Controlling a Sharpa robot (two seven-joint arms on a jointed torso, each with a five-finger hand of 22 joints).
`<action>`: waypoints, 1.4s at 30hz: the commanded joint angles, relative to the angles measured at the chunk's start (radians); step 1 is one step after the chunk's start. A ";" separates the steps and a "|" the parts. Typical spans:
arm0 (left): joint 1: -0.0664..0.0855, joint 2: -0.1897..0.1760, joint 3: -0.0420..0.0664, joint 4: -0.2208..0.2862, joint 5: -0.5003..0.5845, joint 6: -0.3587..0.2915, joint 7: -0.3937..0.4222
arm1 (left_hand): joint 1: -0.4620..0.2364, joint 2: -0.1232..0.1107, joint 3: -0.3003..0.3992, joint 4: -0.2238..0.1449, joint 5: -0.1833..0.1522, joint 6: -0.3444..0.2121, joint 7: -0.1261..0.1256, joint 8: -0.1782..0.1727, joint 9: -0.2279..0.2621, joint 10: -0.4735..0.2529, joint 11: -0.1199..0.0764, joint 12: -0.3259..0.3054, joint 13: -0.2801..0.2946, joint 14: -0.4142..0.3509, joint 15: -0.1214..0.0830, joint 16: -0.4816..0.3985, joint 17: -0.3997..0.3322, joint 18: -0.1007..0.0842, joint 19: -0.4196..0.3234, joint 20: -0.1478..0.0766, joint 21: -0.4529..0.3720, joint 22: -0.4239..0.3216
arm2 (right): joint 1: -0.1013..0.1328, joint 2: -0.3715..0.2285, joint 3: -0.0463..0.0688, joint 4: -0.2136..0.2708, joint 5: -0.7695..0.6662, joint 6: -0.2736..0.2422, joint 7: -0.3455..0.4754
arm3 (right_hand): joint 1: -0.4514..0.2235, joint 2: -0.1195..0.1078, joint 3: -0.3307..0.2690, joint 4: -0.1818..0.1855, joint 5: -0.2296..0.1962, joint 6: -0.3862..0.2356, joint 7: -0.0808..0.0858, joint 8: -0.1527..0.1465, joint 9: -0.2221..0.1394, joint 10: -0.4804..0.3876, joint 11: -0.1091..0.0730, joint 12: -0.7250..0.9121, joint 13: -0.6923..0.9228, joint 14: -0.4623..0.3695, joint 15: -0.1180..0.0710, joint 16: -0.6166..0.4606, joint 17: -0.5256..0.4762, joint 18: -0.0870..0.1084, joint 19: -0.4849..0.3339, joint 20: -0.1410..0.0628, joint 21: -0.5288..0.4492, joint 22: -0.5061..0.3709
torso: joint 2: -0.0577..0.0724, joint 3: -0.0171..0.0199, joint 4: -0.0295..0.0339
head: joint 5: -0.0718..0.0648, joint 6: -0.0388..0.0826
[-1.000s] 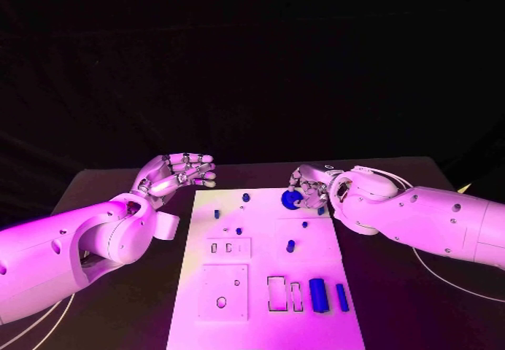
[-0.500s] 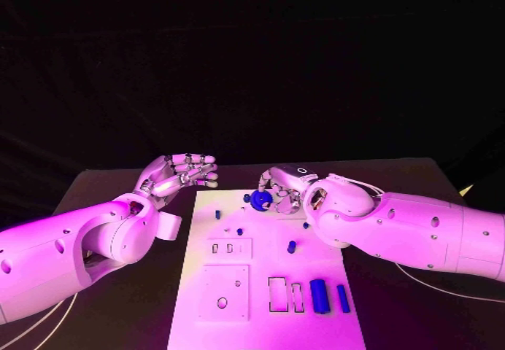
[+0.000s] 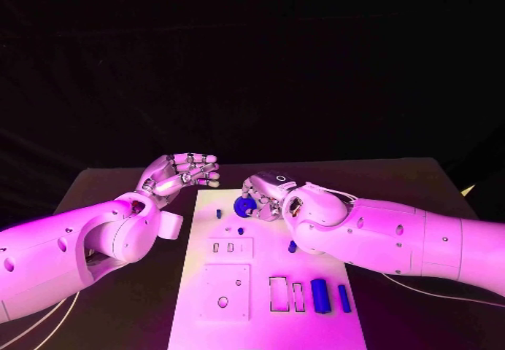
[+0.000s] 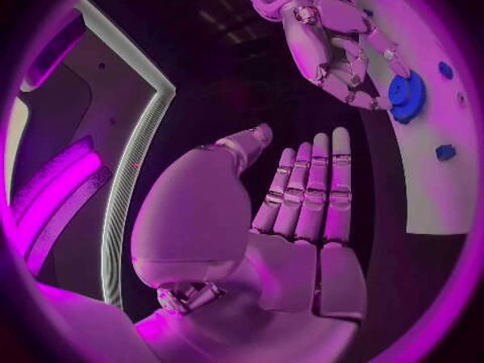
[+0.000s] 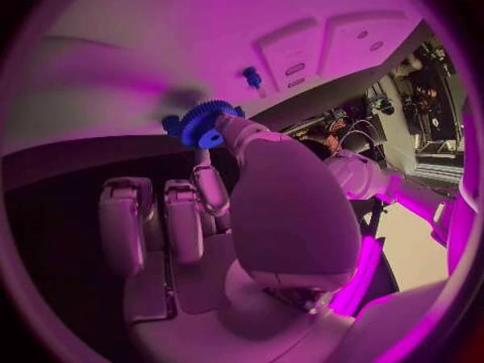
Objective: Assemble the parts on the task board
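- Bench [image 3: 116, 182]: a black surface carrying the task board in its middle, with both arms reaching in over it.
- Task board [image 3: 263, 321]: a white plate lying flat, long side running away from the robot. Its near half bears two raised square plates and, beside them, rectangular slots.
- Right hand [image 3: 266, 195]: over the far end of the board, near the middle of its width. The fingers are clamped on a blue gear [image 3: 245, 207]; in the right wrist view the gear [image 5: 205, 124] is pinched at the fingertips just above the board surface. Whether it touches the board cannot be told.
- Left hand [image 3: 181, 172]: off the board, just beyond its far left corner. The fingers are apart and straight, palm bare, nothing held, as the left wrist view [image 4: 302, 210] confirms.
- Two upright blue bars [image 3: 329, 296]: at the near right of the board, side by side.
- Small blue pegs [image 3: 292, 247]: scattered over the board's middle and far part, one [image 3: 219, 214] close to the gear.
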 commanded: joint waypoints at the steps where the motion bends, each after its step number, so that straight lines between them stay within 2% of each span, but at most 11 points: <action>1: 0.001 0.003 0.001 0.001 0.004 0.019 0.005 | -0.001 0.011 -0.005 0.000 -0.006 -0.004 0.030 -0.004 0.001 -0.003 0.001 0.001 0.002 -0.008 0.000 -0.006 0.001 0.009 -0.005 0.000 0.006 0.002 | -0.007 0.016 0.000 -0.023 -0.031 0.007 -0.018 | -0.007 0.004 0.005 0.002 0.006 0.008 -0.004 0.016 0.001 0.007 0.002 0.005 0.000 0.097 -0.005 0.001 0.229 -0.013 0.045 -0.008 0.002 0.192 | 0.002 0.0004 0.0007 | -0.008 0.005; 4: 0.001 0.005 0.001 -0.001 0.004 0.019 0.005 | -0.001 0.011 -0.005 0.000 -0.006 -0.004 0.030 -0.004 0.001 -0.003 0.001 0.001 0.002 -0.008 0.000 -0.006 0.001 0.009 -0.005 0.000 0.006 0.002 | -0.013 0.030 -0.001 -0.042 -0.035 0.012 -0.023 | -0.007 0.004 0.005 0.002 0.006 0.008 -0.004 0.016 0.001 0.007 0.002 0.005 0.000 0.097 -0.005 0.001 0.229 -0.013 0.045 -0.008 0.002 0.192 | 0.001 0.0010 0.0004 | -0.001 0.002; 9: 0.001 0.007 0.001 -0.002 0.006 0.025 0.002 | -0.001 0.011 -0.005 0.000 -0.006 -0.004 0.030 -0.004 0.001 -0.003 0.001 0.001 0.002 -0.008 0.000 -0.006 0.001 0.009 -0.005 0.000 0.006 0.002 | -0.017 0.040 -0.001 -0.058 -0.047 0.015 -0.030 | -0.009 0.005 0.007 0.002 0.009 0.006 -0.004 0.015 0.000 0.005 0.002 0.004 -0.001 0.096 -0.005 0.001 0.229 -0.013 0.044 -0.008 0.000 0.191 | 0.001 0.0015 0.0002 | -0.005 0.000; 13: 0.001 0.008 0.001 -0.004 0.006 0.028 -0.001 | -0.001 0.012 -0.006 0.001 -0.006 -0.004 0.030 -0.004 0.002 -0.002 0.000 0.001 0.002 -0.008 0.000 -0.007 0.002 0.009 -0.006 0.000 0.008 0.003 | -0.019 0.048 -0.001 -0.064 -0.052 0.017 -0.031 | -0.009 0.005 0.008 0.001 0.009 0.006 -0.004 0.015 0.000 0.006 0.002 0.004 -0.001 0.096 -0.005 0.001 0.228 -0.013 0.044 -0.008 0.000 0.191 | -0.001 0.0018 -0.0038 | -0.001 -0.003; 22: 0.001 0.010 0.001 -0.006 0.006 0.033 -0.005 | -0.001 0.012 -0.006 0.001 -0.006 -0.004 0.030 -0.004 0.002 -0.002 0.001 0.001 0.002 -0.008 0.000 -0.007 0.003 0.009 -0.007 0.000 0.008 0.003 | -0.022 0.065 -0.001 -0.084 -0.057 0.025 -0.032 | -0.022 -0.002 0.009 -0.002 0.004 -0.008 0.001 0.005 -0.006 -0.006 0.006 -0.005 -0.012 0.096 -0.003 0.001 0.228 -0.012 0.041 -0.007 -0.005 0.187 | -0.001 0.0015 -0.0018 | -0.001 -0.004; 26: 0.001 0.010 0.001 -0.006 0.006 0.034 -0.006 | -0.001 0.011 -0.006 0.001 -0.007 -0.004 0.030 -0.005 0.002 -0.003 0.001 0.001 0.002 -0.008 0.000 -0.008 0.003 0.009 -0.007 0.000 0.009 0.003 | -0.022 0.069 -0.001 -0.092 -0.052 0.034 -0.028 | -0.044 -0.014 0.005 -0.001 -0.010 -0.040 0.014 -0.020 -0.018 -0.023 0.017 -0.018 -0.026 0.095 0.006 0.000 0.225 -0.010 0.036 0.000 -0.011 0.183 | -0.001 0.0012 -0.0014 | -0.001 -0.005; 29: 0.001 0.010 0.001 -0.006 0.006 0.035 -0.007 | -0.001 0.011 -0.006 0.001 -0.007 -0.004 0.030 -0.005 0.002 -0.003 0.001 0.001 0.002 -0.008 0.000 -0.008 0.003 0.009 -0.007 0.000 0.009 0.003 | -0.023 0.069 -0.001 -0.097 -0.041 0.048 -0.024 | -0.080 -0.027 -0.031 0.010 -0.039 -0.102 0.032 -0.069 -0.040 -0.052 0.034 -0.039 -0.050 0.095 0.022 -0.001 0.224 -0.008 0.032 0.013 -0.018 0.178 | -0.001 0.0003 -0.0018 | 0.000 -0.005; 32: 0.001 0.010 0.001 -0.007 0.006 0.037 -0.008 | -0.001 0.011 -0.006 0.001 -0.007 -0.004 0.030 -0.005 0.002 -0.003 0.001 0.001 0.002 -0.008 0.000 -0.008 0.003 0.009 -0.007 0.000 0.009 0.003 | -0.023 0.067 -0.001 -0.098 -0.022 0.075 -0.012 | -0.119 -0.007 -0.121 0.041 0.005 -0.102 0.038 -0.087 -0.048 -0.059 0.042 -0.040 -0.050 0.096 0.029 0.001 0.227 -0.008 0.032 0.023 -0.019 0.179 | -0.001 0.0009 -0.0018 | 0.001 -0.004; 34: 0.001 0.010 0.001 -0.007 0.006 0.041 -0.008 | -0.002 0.011 -0.007 0.002 -0.007 -0.004 0.030 -0.005 0.002 -0.003 0.001 0.001 0.002 -0.009 0.000 -0.008 0.003 0.009 -0.008 0.000 0.009 0.003 | -0.023 0.064 -0.001 -0.096 -0.010 0.092 -0.001 | -0.149 0.014 -0.155 0.049 0.017 -0.085 0.035 -0.084 -0.047 -0.055 0.040 -0.037 -0.045 0.097 0.028 0.002 0.230 -0.008 0.034 0.024 -0.018 0.181 | -0.001 0.0003 -0.0018 | 0.002 -0.004; 38: 0.001 0.009 0.001 -0.008 0.007 0.044 -0.007 | -0.001 0.011 -0.007 0.002 -0.007 -0.006 0.030 -0.005 0.002 -0.004 0.001 0.000 0.001 -0.010 0.000 -0.009 0.004 0.009 -0.009 0.001 0.010 0.004 | -0.023 0.060 -0.001 -0.091 0.001 0.105 0.009 | -0.197 0.043 -0.180 0.050 0.025 -0.078 0.031 -0.087 -0.050 -0.048 0.037 -0.031 -0.035 0.099 0.026 0.005 0.239 -0.009 0.036 0.021 -0.016 0.184 | -0.001 0.0011 -0.0024 | 0.003 -0.004; 42: 0.001 0.010 0.001 -0.009 0.007 0.047 -0.006 | 0.001 0.013 -0.006 0.001 -0.007 -0.007 0.031 -0.006 0.001 -0.006 0.002 -0.001 0.001 -0.012 0.001 -0.011 0.005 0.009 -0.011 0.001 0.011 0.005 | -0.023 0.056 -0.001 -0.089 0.007 0.110 0.018 | -0.205 0.052 -0.182 0.050 0.027 -0.076 0.031 -0.087 -0.050 -0.047 0.037 -0.030 -0.033 0.099 0.026 0.006 0.241 -0.010 0.037 0.021 -0.015 0.185 | -0.002 0.0009 -0.0018 | 0.003 -0.005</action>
